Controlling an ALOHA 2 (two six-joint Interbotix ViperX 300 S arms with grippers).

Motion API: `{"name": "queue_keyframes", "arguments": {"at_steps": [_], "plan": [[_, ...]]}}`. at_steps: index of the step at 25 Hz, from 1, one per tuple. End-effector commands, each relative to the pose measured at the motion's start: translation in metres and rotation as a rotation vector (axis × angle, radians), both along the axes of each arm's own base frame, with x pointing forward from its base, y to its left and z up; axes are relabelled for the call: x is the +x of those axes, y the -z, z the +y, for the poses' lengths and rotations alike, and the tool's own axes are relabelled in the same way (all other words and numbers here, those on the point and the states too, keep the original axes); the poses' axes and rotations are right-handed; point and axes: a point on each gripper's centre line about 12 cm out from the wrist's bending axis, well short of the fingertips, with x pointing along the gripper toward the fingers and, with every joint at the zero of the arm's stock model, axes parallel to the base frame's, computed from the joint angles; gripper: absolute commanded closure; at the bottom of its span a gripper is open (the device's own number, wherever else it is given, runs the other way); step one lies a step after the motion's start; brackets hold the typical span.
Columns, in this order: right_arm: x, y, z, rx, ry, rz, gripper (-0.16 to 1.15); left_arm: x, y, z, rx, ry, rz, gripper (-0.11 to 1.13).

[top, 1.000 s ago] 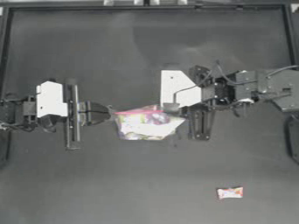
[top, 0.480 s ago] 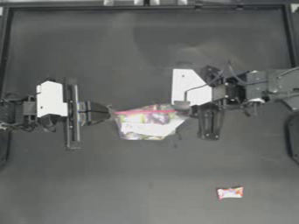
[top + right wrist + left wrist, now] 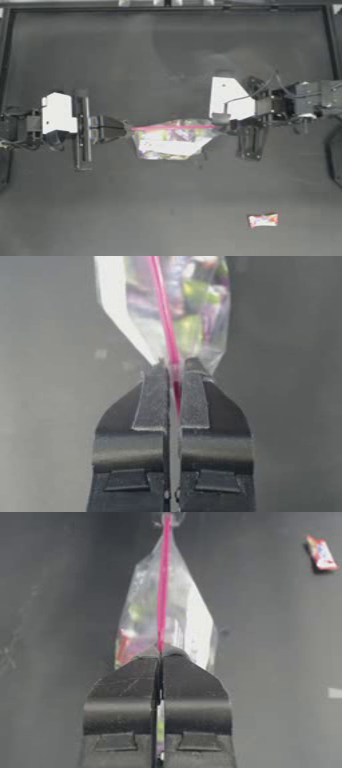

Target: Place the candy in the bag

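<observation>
Dark table (image 3: 167,55): mostly bare in the top view, work sits mid-table.

Both arms reach in level with each other. Left gripper (image 3: 127,129) has its jaws pressed together, pinching the left end of the pink-red seal strip. Right gripper (image 3: 227,126) has its jaws pinching the strip's right end; its wrist view shows the strip between the pads.

Clear plastic zip pouch with pink-red seal strip and yellow/white/pink contents, the bag (image 3: 172,140), spans between the two grippers, strip pulled straight, body spread on the side toward the candy. Likely held at both ends to control the mouth for opening. Mouth looks shut.

Small white wrapped rectangular sweet with orange-red and greenish marks, the candy (image 3: 262,220), lies on the table well apart from the bag, untouched. Not yet bagged.
</observation>
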Motion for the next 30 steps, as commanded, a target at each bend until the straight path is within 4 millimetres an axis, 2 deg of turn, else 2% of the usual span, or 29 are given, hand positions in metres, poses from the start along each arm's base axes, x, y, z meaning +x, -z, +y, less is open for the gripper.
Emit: {"name": "queue_keyframes", "arguments": {"at_steps": [1, 15, 20, 30], "plan": [[-0.012, 0.0, -0.004, 0.001, 0.025, 0.012, 0.92, -0.002, -0.011, 0.0, 0.0, -0.004, -0.036, 0.99], [-0.028, 0.003, -0.002, 0.013, 0.054, 0.02, 0.92, -0.002, -0.009, 0.001, -0.001, -0.006, -0.027, 0.99], [-0.024, -0.003, -0.002, 0.014, 0.057, -0.011, 0.92, -0.001, -0.01, 0.001, -0.002, -0.007, -0.028, 0.99], [-0.005, -0.045, 0.005, -0.007, 0.016, -0.145, 0.92, 0.0, -0.031, 0.0, 0.014, 0.002, -0.074, 0.99]]}}
